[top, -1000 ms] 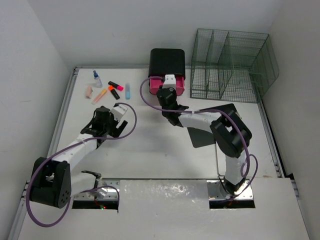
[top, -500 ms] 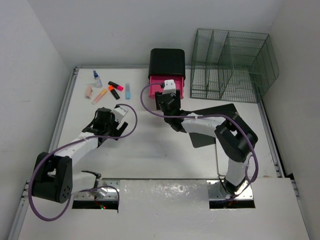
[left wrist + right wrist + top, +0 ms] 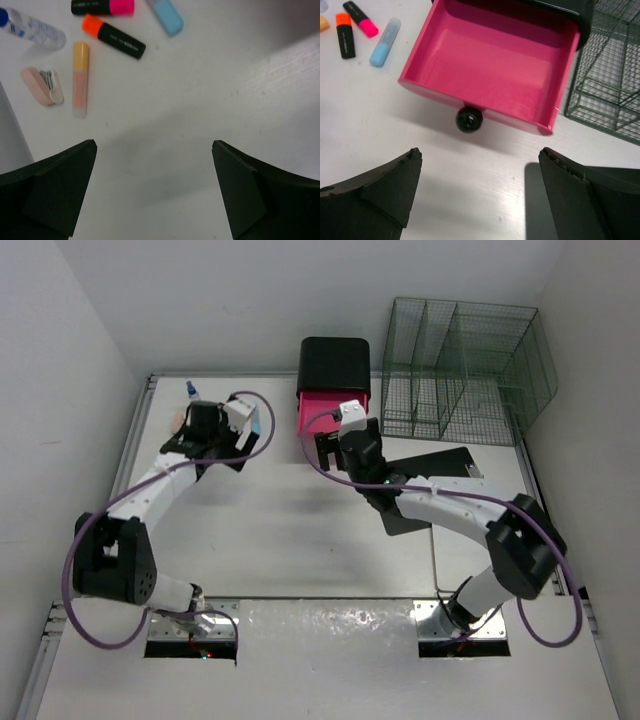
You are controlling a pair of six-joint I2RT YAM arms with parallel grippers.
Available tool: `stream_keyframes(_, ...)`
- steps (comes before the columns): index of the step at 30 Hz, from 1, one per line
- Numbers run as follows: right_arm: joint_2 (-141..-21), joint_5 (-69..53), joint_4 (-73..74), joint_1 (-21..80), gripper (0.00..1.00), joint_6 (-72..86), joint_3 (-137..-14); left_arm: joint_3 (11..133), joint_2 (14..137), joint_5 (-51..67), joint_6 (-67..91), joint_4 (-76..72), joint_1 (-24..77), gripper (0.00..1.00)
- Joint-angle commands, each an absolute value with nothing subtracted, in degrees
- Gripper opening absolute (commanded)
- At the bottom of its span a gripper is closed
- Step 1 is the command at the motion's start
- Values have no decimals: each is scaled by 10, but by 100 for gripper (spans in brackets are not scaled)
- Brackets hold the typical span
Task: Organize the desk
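Hovering over the far-left stationery: left fingers [image 3: 55,190], spread wide and grasping nothing.

Lying loose beneath them, left to right:
- small clear bottle [image 3: 35,31]
- pink stapler [image 3: 42,86]
- peach highlighter [image 3: 80,79]
- orange highlighter [image 3: 114,36]
- pink highlighter [image 3: 102,6]
- blue highlighter [image 3: 166,15]

All are resting apart from one another on the white tabletop [image 3: 290,530], which is spanning the whole work area.

Standing open at centre back: pink drawer [image 3: 490,75], showing nothing inside, with its black knob [image 3: 469,120] facing the arms.

Hanging just short of that knob: right fingers [image 3: 375,195], released and touching nothing.

Sitting far right: green wire organizer [image 3: 610,75].

Step judged in hand: the left arm is lining up on the stationery for a first pick. The next move is calling for a descent over one highlighter and a pinch across its narrow body. It then needs carrying rightward into the drawer.
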State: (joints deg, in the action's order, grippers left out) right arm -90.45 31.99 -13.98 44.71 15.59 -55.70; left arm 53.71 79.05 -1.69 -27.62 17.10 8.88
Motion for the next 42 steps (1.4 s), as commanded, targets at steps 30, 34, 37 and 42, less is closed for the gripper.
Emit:
stream_keyframes(30, -693, 331, -156, 416, 95, 81, -435, 947, 1249, -137, 32, 179, 46, 81)
stream_keyframes(34, -696, 332, -158, 416, 95, 79, -436, 947, 1263, -142, 29, 160, 46, 81)
stream_keyframes(37, -696, 330, -158, 416, 95, 78, -436, 956, 1278, -140, 31, 166, 46, 80)
stream_keyframes(42, -692, 335, -162, 416, 95, 76, -434, 958, 1288, -119, 40, 176, 43, 79)
